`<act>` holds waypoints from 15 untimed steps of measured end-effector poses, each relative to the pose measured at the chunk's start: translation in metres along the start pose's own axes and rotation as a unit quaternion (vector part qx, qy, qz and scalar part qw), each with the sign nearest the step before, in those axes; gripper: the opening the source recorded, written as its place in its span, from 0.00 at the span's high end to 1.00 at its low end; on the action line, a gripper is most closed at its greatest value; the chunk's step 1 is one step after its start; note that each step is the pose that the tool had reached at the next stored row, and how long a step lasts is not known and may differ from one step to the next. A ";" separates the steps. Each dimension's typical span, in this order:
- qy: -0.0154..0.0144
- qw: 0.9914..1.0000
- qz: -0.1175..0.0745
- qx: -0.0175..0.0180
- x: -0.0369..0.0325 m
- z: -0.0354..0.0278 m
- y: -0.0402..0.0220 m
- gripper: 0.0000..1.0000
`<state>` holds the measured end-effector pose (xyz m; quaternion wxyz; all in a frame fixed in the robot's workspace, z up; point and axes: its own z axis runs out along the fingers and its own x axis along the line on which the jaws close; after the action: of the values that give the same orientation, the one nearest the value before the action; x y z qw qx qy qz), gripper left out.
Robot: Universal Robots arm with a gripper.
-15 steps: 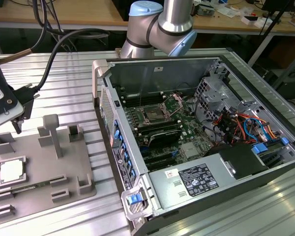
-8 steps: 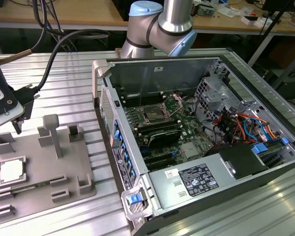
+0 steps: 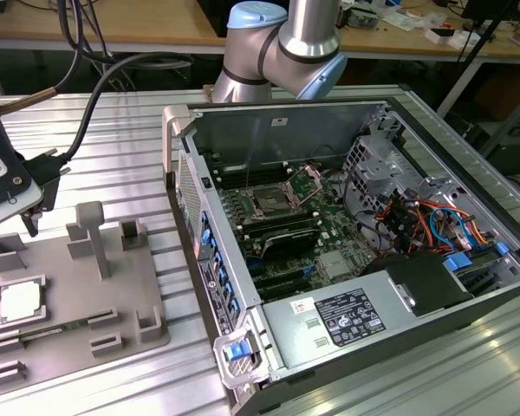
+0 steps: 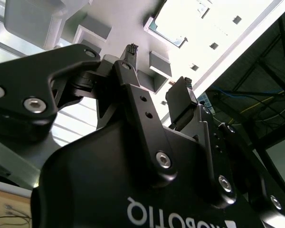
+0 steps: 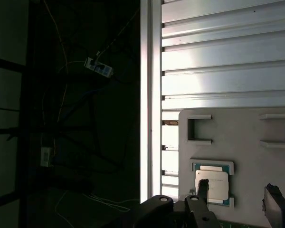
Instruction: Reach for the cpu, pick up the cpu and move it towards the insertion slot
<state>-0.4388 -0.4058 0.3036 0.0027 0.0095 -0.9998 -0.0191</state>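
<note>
Right now the fingers (image 5: pixel 202 190) stand open and hold nothing, hanging over the grey fixture (image 3: pixel 113 295) at the exterior view's left end of the worktop (image 3: pixel 130 165). The cpu (image 3: pixel 19 301) lies flat in its recess there, untouched. It is well apart from the insertion slot (image 3: pixel 269 204) inside the open computer case (image 3: pixel 286 126).

What worries me is the line-up. In the first wrist view one finger sits across the chip's face rather than off its edge. To my eye a straight drop could land a tip on the metal lid instead of straddling it. The recess has raised lips hugging the chip, leaving little to bite on. A tip catching a lip could tilt the chip or shove the fixture, if that is loose. A skewed pinch on something so thin could let it slip on the lift.

As for room, the fixture's upright posts (image 3: pixel 91 230) stand near, and the green memory stick (image 3: pixel 65 330) lies just beside the recess. The worktop's edge (image 5: pixel 150 95) runs close by the fixture, with a dark drop past it. Between chip and socket rises the case's side wall (image 3: pixel 191 217), which would need clearing. The clamp plate (image 3: pixel 316 178) seems tilted up beside the socket. The thick cable (image 3: pixel 88 113) trailing behind could drag.
</note>
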 end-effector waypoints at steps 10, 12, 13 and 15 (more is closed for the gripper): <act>0.000 1.000 0.000 0.000 0.0018 0.0063 -0.0047 0.47; 0.000 1.000 -0.002 0.000 0.0027 0.0102 -0.0068 0.47; 0.000 1.000 -0.002 0.000 0.0033 0.0125 -0.0080 0.47; 0.001 1.000 -0.003 0.000 0.0042 0.0158 -0.0105 0.47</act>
<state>-0.4429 -0.4157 0.2874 0.0033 0.0125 -0.9997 -0.0191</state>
